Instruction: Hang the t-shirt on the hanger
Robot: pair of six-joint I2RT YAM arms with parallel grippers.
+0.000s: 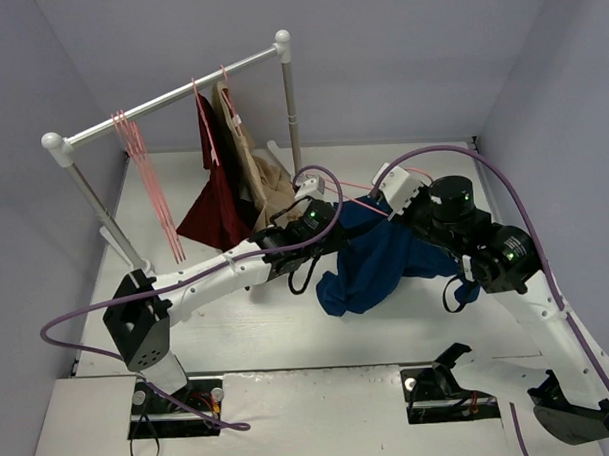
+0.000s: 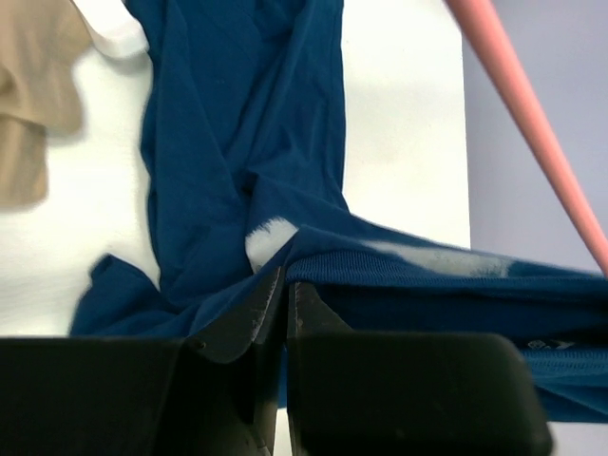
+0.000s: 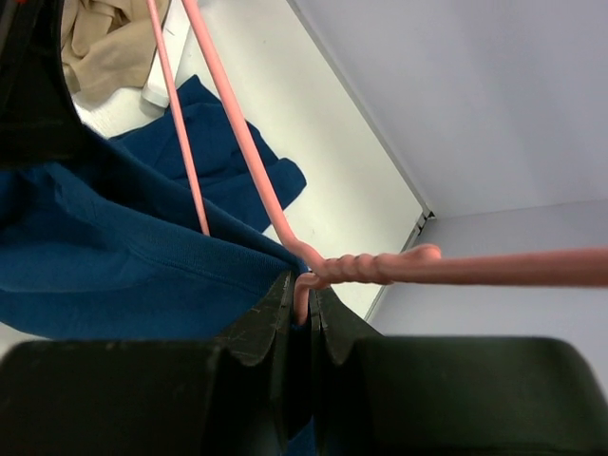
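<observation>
Left gripper (image 2: 285,285) is pressed together on a ribbed edge of the t-shirt (image 1: 371,271), which hangs bunched above the table (image 1: 268,334) at 4 o'clock from the top view's centre. Right gripper (image 3: 304,290) pinches the pink hanger (image 3: 370,267) at its twisted neck, with its wires running into the cloth. Likely mid-threading, as the shirt is not seated on the hanger yet. At 11 o'clock the rack (image 1: 170,96) carries spare hangers (image 1: 142,164), a dark red garment (image 1: 216,206) and a tan garment (image 1: 253,180). No readable writing

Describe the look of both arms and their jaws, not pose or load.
The left arm and right arm match: white tubular links joined by bulky black joint housings, each showing a small green light. A purple cable loops loosely along each arm. The jaws are matte black angular wedges, no markings visible.
</observation>
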